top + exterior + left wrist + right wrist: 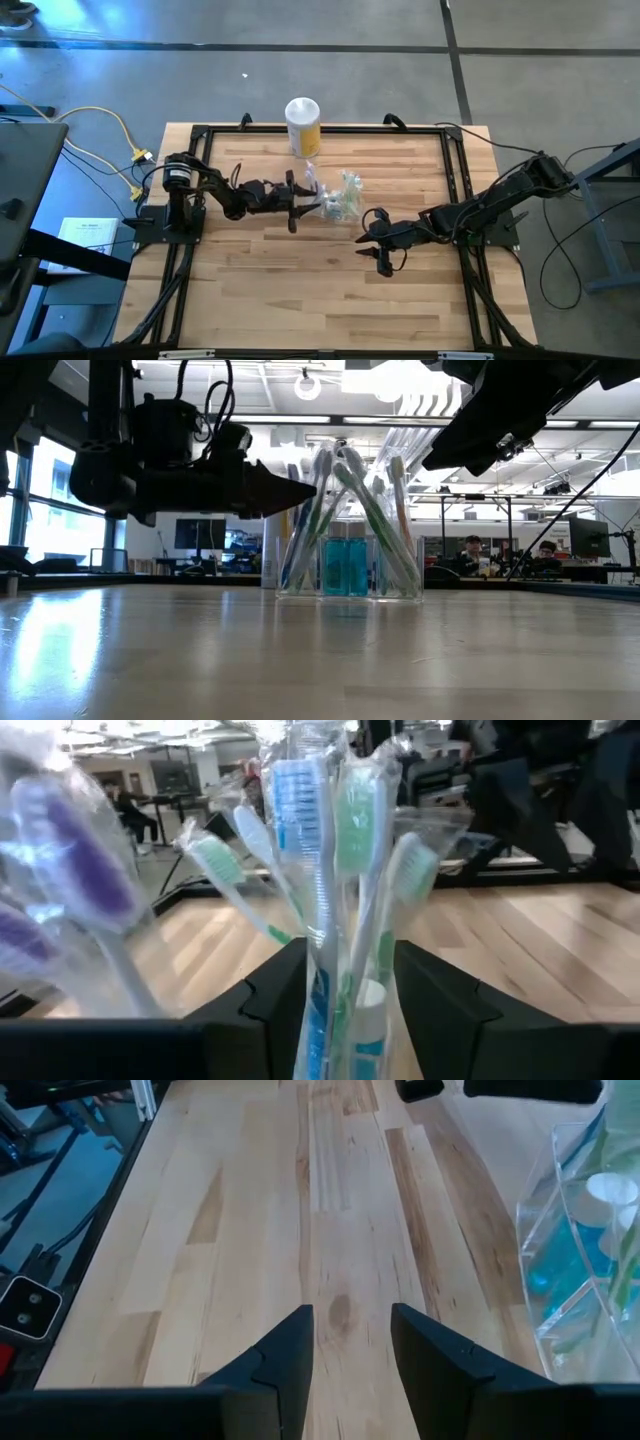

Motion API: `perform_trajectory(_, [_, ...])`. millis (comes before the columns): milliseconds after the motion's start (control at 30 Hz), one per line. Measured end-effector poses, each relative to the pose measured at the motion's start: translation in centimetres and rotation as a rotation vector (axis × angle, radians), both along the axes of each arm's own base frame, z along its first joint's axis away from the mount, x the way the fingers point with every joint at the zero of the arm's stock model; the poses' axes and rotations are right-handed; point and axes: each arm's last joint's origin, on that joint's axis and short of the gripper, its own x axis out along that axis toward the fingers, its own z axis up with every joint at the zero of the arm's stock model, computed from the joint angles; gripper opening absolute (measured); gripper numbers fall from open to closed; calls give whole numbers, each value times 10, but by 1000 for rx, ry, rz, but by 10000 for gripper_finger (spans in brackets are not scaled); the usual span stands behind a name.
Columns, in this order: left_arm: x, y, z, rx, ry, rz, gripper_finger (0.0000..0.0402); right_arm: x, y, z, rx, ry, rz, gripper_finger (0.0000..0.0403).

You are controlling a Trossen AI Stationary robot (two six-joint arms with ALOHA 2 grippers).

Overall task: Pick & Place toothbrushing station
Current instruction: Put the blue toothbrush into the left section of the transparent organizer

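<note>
We find the holder (345, 198) near table centre, at 5 o'clock of the canister (303, 125), brushes (345, 510) leaning outward in it. The left gripper (312, 200) sits at its 9 o'clock, jaws part-open astride a wrapped blue brush (300, 840). Risk: withdrawing could snag the wrap and tip the holder. The right gripper (378, 243), at 5 o'clock, jaws part-open, holds nothing.
</note>
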Motion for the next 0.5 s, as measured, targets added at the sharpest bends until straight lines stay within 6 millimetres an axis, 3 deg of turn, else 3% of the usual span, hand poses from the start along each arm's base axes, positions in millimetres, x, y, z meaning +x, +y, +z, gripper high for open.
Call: perform_trajectory(500, [-3,0,19,33,-68,9,150,0,0,0,5,3,-4,128])
